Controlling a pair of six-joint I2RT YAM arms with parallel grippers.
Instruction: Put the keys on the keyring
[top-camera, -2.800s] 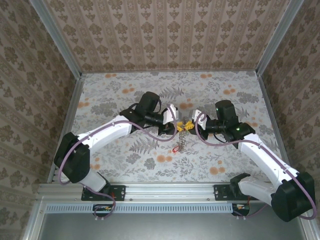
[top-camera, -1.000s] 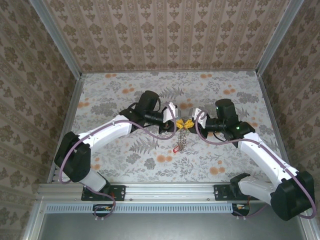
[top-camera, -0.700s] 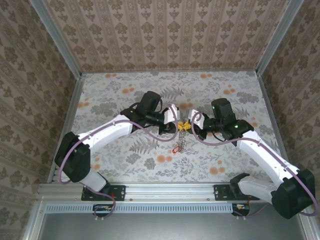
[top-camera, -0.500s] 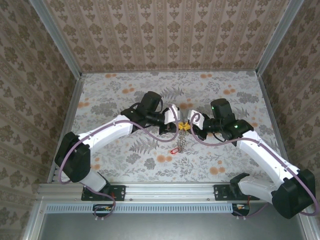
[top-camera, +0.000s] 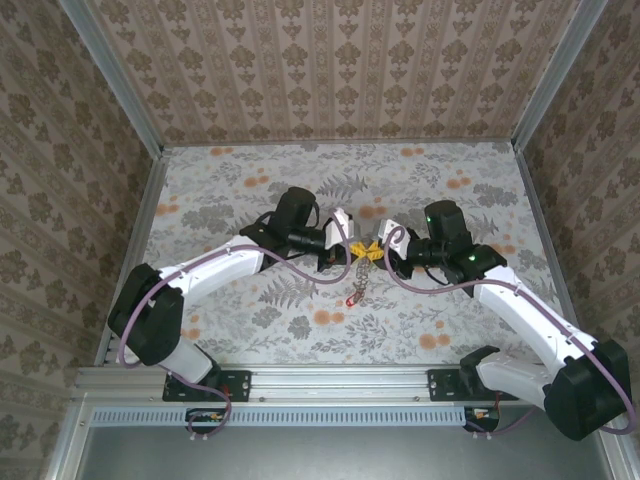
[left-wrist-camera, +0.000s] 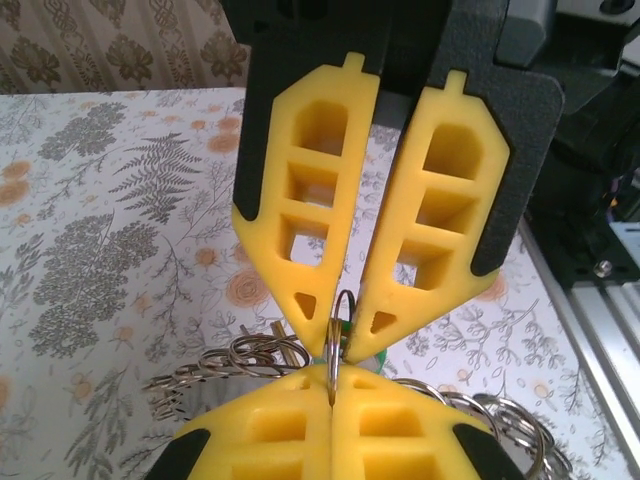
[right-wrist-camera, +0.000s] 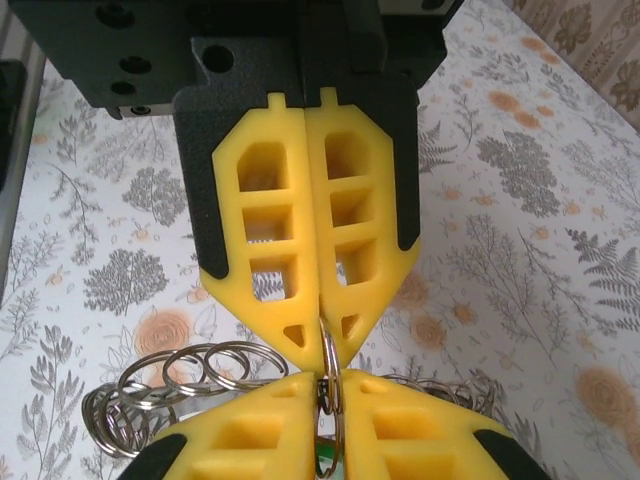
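Keyring (top-camera: 361, 276) of small silvery wire rings is hanging between two robot grippers that are meeting tip to tip over the middle of a flower-patterned table (top-camera: 240, 190). Seen from above, the left gripper (top-camera: 357, 249) is reaching in from the left and the right gripper (top-camera: 373, 250) from the right. Their yellow fingers are almost touching. The chain of rings is trailing from that meeting point toward the near edge of the table. A red key (top-camera: 350, 299) is sitting at its lower end, on or just above the tabletop; I cannot tell which.

Close up from the left wrist, the left gripper's jaws are pressing flat together and pinching one upright ring of the keyring in the seam between them. More rings are fanning out to both sides beyond the fingertips.

Close up from the right wrist, the right gripper's jaws are standing only a sliver apart, with that same ring running between the tips. Whether its pads are pressing on the ring cannot be told. A green bit (right-wrist-camera: 325, 462) is peeking out low between those fingers, too hidden to identify. More rings are hanging in a cluster to the left above the floral surface.
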